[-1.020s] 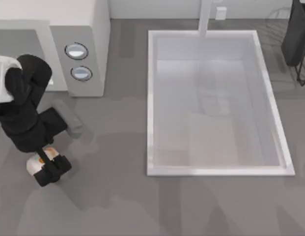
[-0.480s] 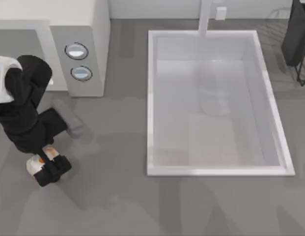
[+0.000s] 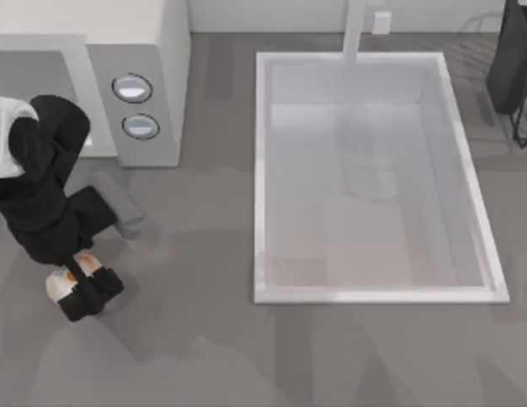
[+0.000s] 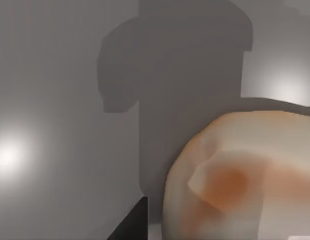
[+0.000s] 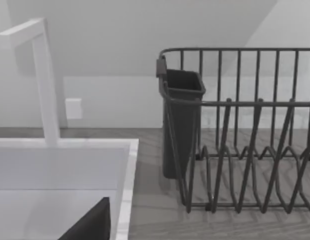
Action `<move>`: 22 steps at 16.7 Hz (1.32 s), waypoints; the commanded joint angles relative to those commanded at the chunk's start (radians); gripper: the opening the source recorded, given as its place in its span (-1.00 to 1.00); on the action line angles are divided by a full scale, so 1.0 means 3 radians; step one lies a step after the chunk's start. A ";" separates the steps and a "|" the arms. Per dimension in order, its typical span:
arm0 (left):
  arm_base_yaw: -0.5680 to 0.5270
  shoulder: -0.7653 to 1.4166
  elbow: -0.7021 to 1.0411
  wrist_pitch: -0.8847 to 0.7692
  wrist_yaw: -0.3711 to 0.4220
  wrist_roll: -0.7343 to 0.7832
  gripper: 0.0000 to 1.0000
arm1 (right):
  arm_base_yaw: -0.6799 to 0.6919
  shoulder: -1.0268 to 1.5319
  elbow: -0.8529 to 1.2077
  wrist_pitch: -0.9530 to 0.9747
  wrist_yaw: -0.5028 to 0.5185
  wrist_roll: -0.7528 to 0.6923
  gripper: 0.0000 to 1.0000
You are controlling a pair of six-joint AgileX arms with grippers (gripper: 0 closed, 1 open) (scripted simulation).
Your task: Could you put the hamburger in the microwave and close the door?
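Left claw (image 3: 80, 287) pinching hamburger (image 3: 61, 284) on table, microwave (image 3: 136, 80) apart, sink (image 3: 261, 170) bare

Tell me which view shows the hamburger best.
The left wrist view: the hamburger looms close, orange-brown patches plain. The top view shows a sliver of it beside the left gripper; the right wrist view faces the dish rack.

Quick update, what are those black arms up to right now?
Left pincer down over the hamburger on the table's left side, in front of the microwave. Right arm parked at the far right by the dish rack. Path to the microwave unobstructed.
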State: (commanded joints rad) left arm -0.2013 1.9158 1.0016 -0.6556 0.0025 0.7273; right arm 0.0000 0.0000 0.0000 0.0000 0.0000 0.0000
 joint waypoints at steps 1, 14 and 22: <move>0.0007 -0.0210 0.0067 -0.0205 0.0060 -0.0016 -1.00 | 0.0000 0.0000 0.0000 0.0000 0.0000 0.0000 1.00; -0.0001 -0.0513 0.0612 -0.1062 0.0059 -0.0021 -1.00 | 0.0000 0.0000 0.0000 0.0000 0.0000 0.0000 1.00; -0.0003 -0.0704 0.0893 -0.1524 0.0058 -0.0034 -1.00 | 0.0000 0.0000 0.0000 0.0000 0.0000 0.0000 1.00</move>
State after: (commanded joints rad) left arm -0.2022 1.7047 1.2695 -1.1128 0.0199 0.7170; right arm 0.0000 0.0000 0.0000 0.0000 0.0000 0.0000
